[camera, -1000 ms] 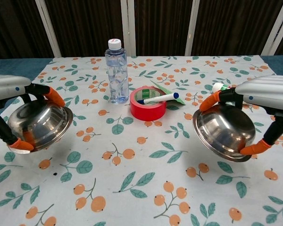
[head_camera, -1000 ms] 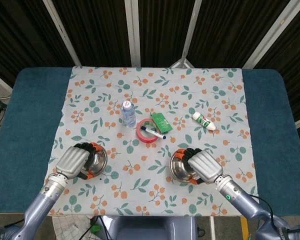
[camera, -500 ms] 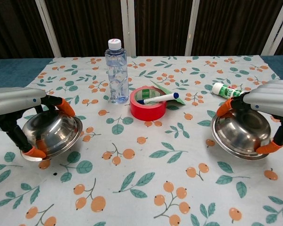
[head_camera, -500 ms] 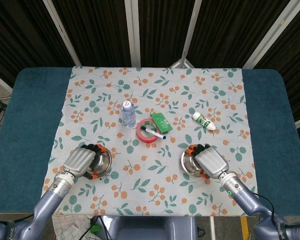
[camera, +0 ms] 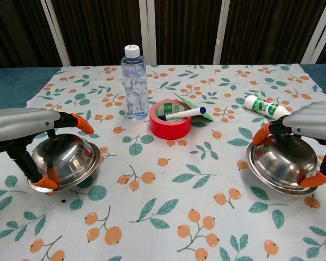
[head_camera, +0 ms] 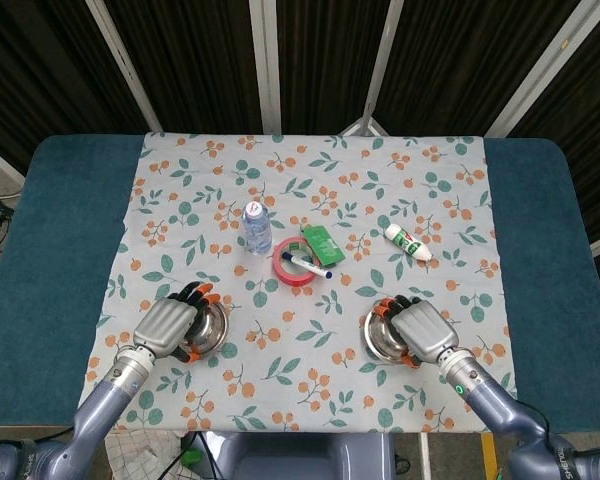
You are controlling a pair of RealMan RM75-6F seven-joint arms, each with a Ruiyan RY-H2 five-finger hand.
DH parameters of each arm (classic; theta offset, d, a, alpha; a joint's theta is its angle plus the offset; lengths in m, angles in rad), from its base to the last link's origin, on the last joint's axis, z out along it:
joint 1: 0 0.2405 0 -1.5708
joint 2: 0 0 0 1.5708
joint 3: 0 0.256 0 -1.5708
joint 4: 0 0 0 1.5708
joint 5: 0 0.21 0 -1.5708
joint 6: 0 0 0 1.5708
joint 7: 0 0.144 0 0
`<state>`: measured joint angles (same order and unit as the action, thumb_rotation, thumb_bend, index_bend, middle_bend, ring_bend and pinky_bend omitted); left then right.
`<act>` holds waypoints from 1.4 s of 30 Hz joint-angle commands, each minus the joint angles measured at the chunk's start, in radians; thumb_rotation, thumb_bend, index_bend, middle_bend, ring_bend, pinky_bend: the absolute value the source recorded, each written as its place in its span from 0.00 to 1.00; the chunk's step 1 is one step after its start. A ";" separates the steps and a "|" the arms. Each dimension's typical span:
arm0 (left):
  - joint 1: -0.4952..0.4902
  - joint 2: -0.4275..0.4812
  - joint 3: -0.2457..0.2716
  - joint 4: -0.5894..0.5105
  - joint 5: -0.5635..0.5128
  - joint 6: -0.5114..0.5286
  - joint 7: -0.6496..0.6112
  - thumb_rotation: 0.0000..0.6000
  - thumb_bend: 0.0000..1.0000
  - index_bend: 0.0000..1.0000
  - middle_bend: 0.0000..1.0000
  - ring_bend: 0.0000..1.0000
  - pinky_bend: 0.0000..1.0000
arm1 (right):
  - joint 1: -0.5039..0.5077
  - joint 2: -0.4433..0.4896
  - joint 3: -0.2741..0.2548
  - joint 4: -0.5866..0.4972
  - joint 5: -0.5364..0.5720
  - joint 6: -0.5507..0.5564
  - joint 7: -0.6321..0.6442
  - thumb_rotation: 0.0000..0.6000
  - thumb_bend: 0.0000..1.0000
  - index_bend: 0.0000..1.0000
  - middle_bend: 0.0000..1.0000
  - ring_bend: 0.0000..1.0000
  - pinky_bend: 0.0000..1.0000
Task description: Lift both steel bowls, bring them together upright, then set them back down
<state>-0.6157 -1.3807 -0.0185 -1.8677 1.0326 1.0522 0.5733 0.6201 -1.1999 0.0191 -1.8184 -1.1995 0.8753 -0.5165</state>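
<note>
The left steel bowl (head_camera: 213,330) (camera: 65,159) sits upside down on the floral cloth at the front left. My left hand (head_camera: 168,326) (camera: 20,120) arches over it, fingers at the far rim and thumb at the near rim, letting go of it. The right steel bowl (head_camera: 380,340) (camera: 280,163) is just above the cloth at the front right. My right hand (head_camera: 422,331) (camera: 311,118) still holds it, orange fingertips on both sides of its rim. The two bowls stand far apart.
Between and behind the bowls stand a water bottle (head_camera: 257,227) (camera: 135,81) and a red tape roll (head_camera: 296,262) (camera: 170,120) with a marker across it. A green packet (head_camera: 320,243) and a white tube (head_camera: 407,242) (camera: 265,106) lie further back. The floral cloth (head_camera: 310,160) covers a blue table.
Both hands lowered their bowls from tilted in the air toward the cloth. The right bowl also moved outward to the right.
</note>
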 commanded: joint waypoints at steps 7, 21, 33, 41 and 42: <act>0.000 0.009 0.007 0.001 0.027 -0.001 -0.023 1.00 0.00 0.11 0.00 0.00 0.24 | 0.007 -0.021 -0.013 -0.024 0.085 0.017 -0.064 1.00 0.19 0.20 0.05 0.07 0.15; 0.015 0.041 0.021 -0.012 0.075 0.016 -0.057 1.00 0.00 0.09 0.00 0.00 0.18 | 0.044 0.002 -0.036 -0.112 0.267 0.060 -0.173 1.00 0.12 0.12 0.00 0.04 0.11; 0.252 0.263 0.162 -0.116 0.459 0.328 -0.259 1.00 0.00 0.09 0.00 0.00 0.17 | -0.181 0.014 -0.035 -0.007 -0.238 0.385 0.389 1.00 0.12 0.12 0.00 0.06 0.09; 0.440 0.266 0.228 0.017 0.582 0.561 -0.258 1.00 0.00 0.09 0.00 0.00 0.17 | -0.312 0.054 -0.108 0.039 -0.359 0.543 0.468 1.00 0.12 0.12 0.00 0.06 0.09; 0.454 0.261 0.229 0.032 0.591 0.577 -0.267 1.00 0.00 0.09 0.00 0.00 0.16 | -0.324 0.053 -0.112 0.045 -0.367 0.559 0.467 1.00 0.12 0.12 0.00 0.06 0.09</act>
<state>-0.2050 -1.1136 0.1883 -1.8859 1.5843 1.5766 0.3244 0.3389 -1.1549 -0.0671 -1.8013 -1.5271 1.3867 -0.0660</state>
